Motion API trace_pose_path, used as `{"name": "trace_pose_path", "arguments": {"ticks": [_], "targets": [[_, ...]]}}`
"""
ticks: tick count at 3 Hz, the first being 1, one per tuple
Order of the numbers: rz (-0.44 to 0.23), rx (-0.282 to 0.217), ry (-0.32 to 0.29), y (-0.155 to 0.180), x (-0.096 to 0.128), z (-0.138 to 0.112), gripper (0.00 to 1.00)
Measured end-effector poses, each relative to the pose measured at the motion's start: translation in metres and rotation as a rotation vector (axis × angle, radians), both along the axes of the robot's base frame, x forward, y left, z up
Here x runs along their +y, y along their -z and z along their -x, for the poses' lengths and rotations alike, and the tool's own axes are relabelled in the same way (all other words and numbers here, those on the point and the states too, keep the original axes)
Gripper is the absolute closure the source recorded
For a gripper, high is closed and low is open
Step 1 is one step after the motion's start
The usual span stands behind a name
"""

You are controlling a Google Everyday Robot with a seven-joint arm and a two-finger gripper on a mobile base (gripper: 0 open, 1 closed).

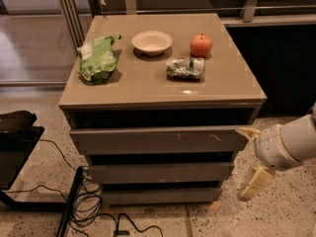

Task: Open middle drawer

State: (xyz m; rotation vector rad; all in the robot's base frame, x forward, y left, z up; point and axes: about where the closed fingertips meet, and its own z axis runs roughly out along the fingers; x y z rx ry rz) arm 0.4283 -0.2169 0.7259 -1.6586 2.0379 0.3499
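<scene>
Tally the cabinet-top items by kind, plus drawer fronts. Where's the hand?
Green snack bag: 1
Cream round bowl: 1
Red apple: 1
Crushed green-and-white can: 1
Taupe-grey drawer fronts, including middle drawer: 3
Total: 7
Hand: open, right of the drawers

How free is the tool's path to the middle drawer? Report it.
Probably free, so yes. The tool, fingers apart, hangs just right of the cabinet, about level with the middle drawer. Nothing stands between them, though the flat front shows no handle.

Our arm (307,132) comes in low from the right edge of the view, with the rounded white wrist (279,149) at its front. Our hand (252,158) points left, its two pale fingers (256,182) spread wide, one above the other, gripping nothing.
</scene>
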Motion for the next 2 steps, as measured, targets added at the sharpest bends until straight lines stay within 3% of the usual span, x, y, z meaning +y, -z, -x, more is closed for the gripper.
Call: {"name": "trace_pose_path", "arguments": {"ticks": [2], "targets": [[-0.08,0.056,0.043,0.093,0.031,-0.014,0.0]]}}
